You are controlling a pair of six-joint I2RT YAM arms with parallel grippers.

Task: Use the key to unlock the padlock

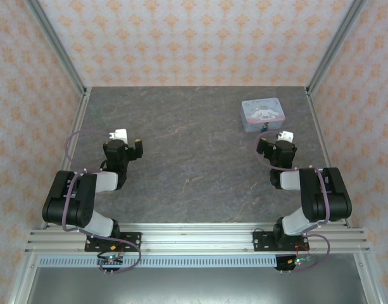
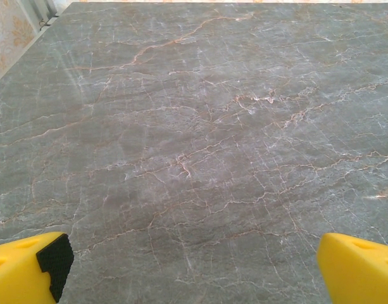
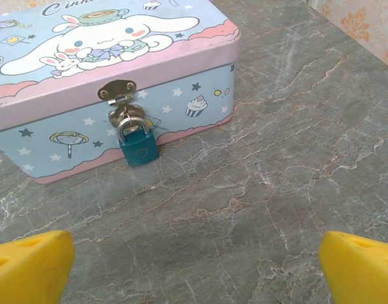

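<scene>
Grey marble-pattern table (image 1: 181,183): aluminium rails (image 1: 76,126) run along the left and right edges, patterned walls (image 1: 194,38) beyond. One pale-blue cartoon-printed tin box (image 1: 262,114) sits far right, near the right rail and back edge. One small teal padlock (image 3: 138,147) hangs from the brass hasp (image 3: 116,90) on the box front, facing the right gripper (image 3: 194,266). Two grippers, both spread wide, holding nothing. Left gripper (image 2: 194,269) is over bare slab. Open room mid-table between the arms.

Bright, even, diffuse light from overhead in all views. Shadows short and soft, with a faint one along the tin box (image 3: 86,126) base. Mild sheen on the desk (image 1: 194,190), no hard glare. Right claw (image 3: 194,266) fingertips (image 3: 29,266) slightly soft at the bottom corners.
</scene>
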